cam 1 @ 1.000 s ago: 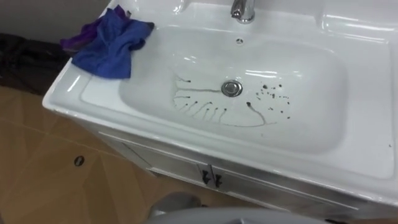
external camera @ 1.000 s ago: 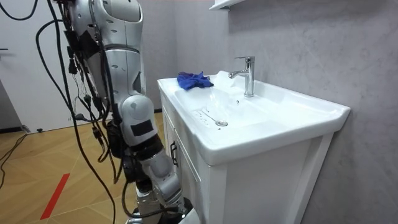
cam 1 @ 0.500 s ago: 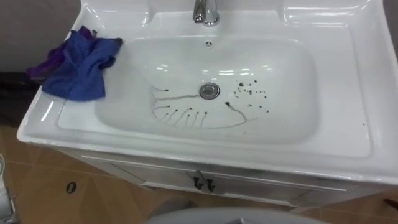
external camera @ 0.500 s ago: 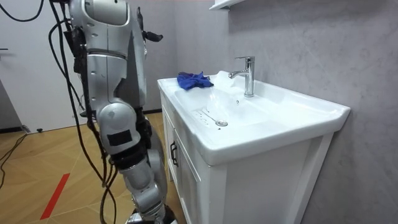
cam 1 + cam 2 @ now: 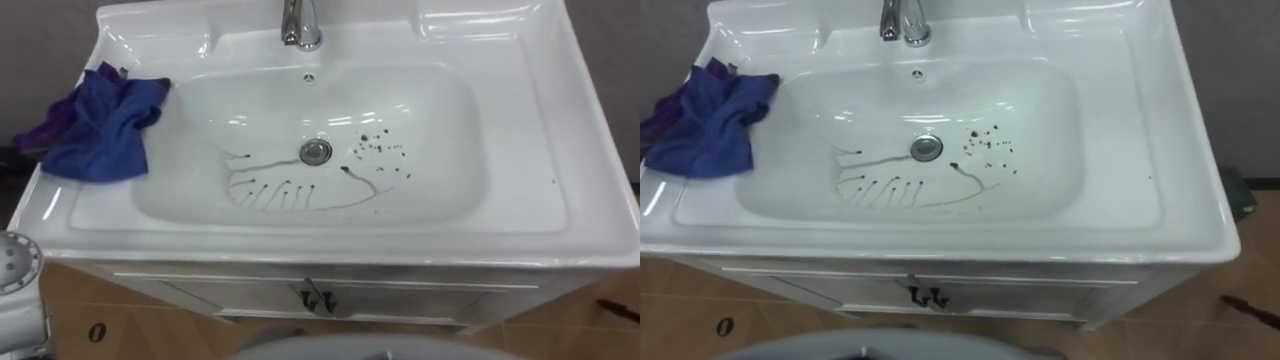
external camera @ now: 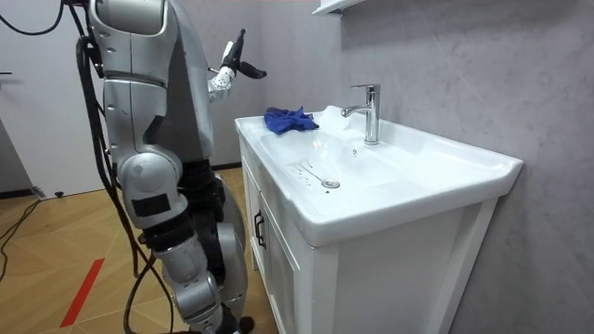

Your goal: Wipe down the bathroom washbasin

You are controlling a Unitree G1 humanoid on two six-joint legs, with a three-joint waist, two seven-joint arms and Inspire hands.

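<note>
The white basin (image 5: 430,150) lies straight below me, set in a white counter. Dark streaks (image 5: 290,185) fan out to the left of and below the drain (image 5: 316,151), and dark specks (image 5: 378,150) dot the bowl to its right. A crumpled blue cloth (image 5: 100,125) rests on the counter's left rim, partly on a purple cloth. In the room view I stand upright at the cabinet front. There my left hand (image 6: 237,67) is raised at chest height, short of the cloth (image 6: 290,119), fingers spread and holding nothing.
A chrome faucet (image 5: 299,22) stands at the back edge of the basin. Below the counter are white cabinet doors with dark handles (image 5: 316,298). Wooden floor (image 5: 120,325) shows to the left. A grey wall sits behind the sink.
In the room view I have turned to face the sink and my left hand has come up near the counter's far end. The eye view has shifted, centring the basin.
</note>
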